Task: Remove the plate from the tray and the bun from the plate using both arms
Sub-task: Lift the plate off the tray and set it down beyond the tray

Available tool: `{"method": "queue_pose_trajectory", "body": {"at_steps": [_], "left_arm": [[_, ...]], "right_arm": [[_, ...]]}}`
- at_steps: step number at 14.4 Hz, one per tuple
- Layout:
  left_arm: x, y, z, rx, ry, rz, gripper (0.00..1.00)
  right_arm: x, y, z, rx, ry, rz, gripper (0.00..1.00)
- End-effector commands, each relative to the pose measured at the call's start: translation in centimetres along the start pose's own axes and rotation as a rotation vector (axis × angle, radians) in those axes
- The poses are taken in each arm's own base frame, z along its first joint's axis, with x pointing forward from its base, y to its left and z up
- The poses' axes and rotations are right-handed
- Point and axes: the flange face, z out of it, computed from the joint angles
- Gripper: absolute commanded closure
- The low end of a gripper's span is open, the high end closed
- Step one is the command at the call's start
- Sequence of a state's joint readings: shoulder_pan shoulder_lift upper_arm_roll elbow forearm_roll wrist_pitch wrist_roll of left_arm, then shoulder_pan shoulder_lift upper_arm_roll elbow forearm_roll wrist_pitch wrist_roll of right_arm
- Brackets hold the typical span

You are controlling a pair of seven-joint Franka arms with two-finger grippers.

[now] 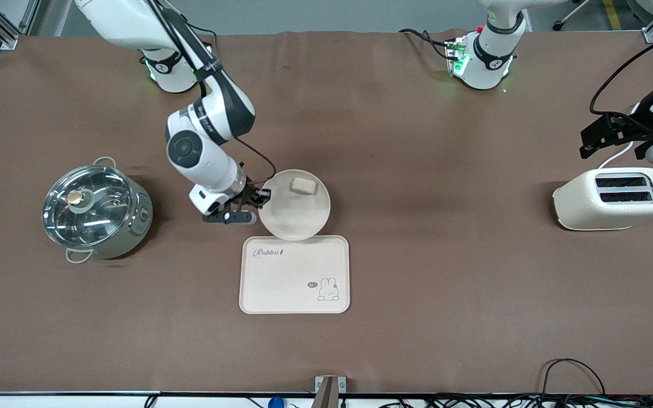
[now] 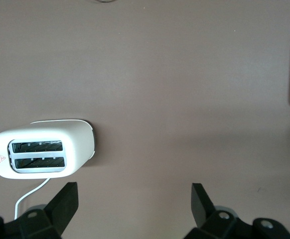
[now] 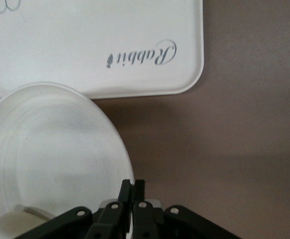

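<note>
The right gripper [image 1: 262, 195] pinches the plate [image 1: 295, 218] at its nine o'clock rim, off the tray [image 1: 294, 275]; the bun [image 1: 304, 185] remains aboard. The left gripper [image 1: 615, 136] waits released over the toaster [image 1: 613, 198].

right pincer [image 1: 255, 199] clamped, left pincer [image 2: 134, 199] spread, waiting

Matt smooth plate [image 1: 295, 212], tray [image 1: 294, 277]; shiny metal pot [image 1: 97, 209], glass lid.

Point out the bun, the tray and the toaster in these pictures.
bun [image 1: 304, 185]: front view, middle of its top.
tray [image 1: 281, 283]: front view, bare floor under the Rabbit script.
toaster [image 1: 587, 207]: front view, its cream side wall below the slots.
</note>
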State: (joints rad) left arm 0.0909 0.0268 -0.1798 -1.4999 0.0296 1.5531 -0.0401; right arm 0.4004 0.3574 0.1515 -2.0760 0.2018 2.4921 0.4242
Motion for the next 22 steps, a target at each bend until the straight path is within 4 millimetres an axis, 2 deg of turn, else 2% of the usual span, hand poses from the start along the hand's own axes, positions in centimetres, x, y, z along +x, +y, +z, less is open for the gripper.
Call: {"method": "queue_pose_trajectory", "body": {"at_steps": [1,4,6,8,10,12,13,18,19,20,21,22], "left_arm": [[-0.2,-0.6,-0.1,0.016,-0.006,0.000,0.00],[-0.2,-0.8,-0.2,0.016,-0.003,-0.003,0.00],[-0.2,-0.9,-0.2,0.016,-0.003,-0.006,0.00],[-0.2,-0.9,-0.2,0.018,-0.003,-0.006,0.00],[-0.2,-0.9,-0.2,0.018,-0.005,-0.006,0.00],[-0.2,-1.2,0.0,0.018,-0.008,-0.011,0.00],[-0.2,-2.3,-0.1,0.018,-0.007,-0.031,0.00],[0.7,-1.5,1.3,0.009,-0.026,-0.012,0.00],[1.0,-1.2,1.6,0.005,-0.031,-0.007,0.00],[1.0,-1.0,1.8,0.004,-0.034,-0.004,0.00],[1.1,-0.6,1.8,0.005,-0.033,-0.002,0.00],[1.1,0.0,1.8,0.008,-0.031,0.010,0.00]], "right_arm": [[-4.3,1.0,0.9,0.028,0.011,0.010,1.00],[-6.6,0.1,1.9,0.035,0.005,0.003,1.00],[-8.4,0.5,3.5,0.035,0.026,0.001,1.00],[-10.0,0.2,4.2,0.032,0.033,-0.022,1.00],[-12.4,0.3,5.1,0.030,0.052,-0.049,1.00],[-14.9,0.8,5.4,0.030,0.060,-0.063,1.00],[-15.9,0.7,5.2,0.031,0.057,-0.072,1.00],[-19.8,0.5,4.5,0.030,0.046,-0.097,1.00],[-20.0,0.4,4.8,0.031,0.037,-0.085,0.93],[-20.1,0.5,4.9,0.032,0.025,-0.067,0.42],[-20.1,0.5,5.0,0.032,0.024,-0.065,0.00],[-20.1,0.6,5.0,0.031,0.021,-0.064,0.00]]}}
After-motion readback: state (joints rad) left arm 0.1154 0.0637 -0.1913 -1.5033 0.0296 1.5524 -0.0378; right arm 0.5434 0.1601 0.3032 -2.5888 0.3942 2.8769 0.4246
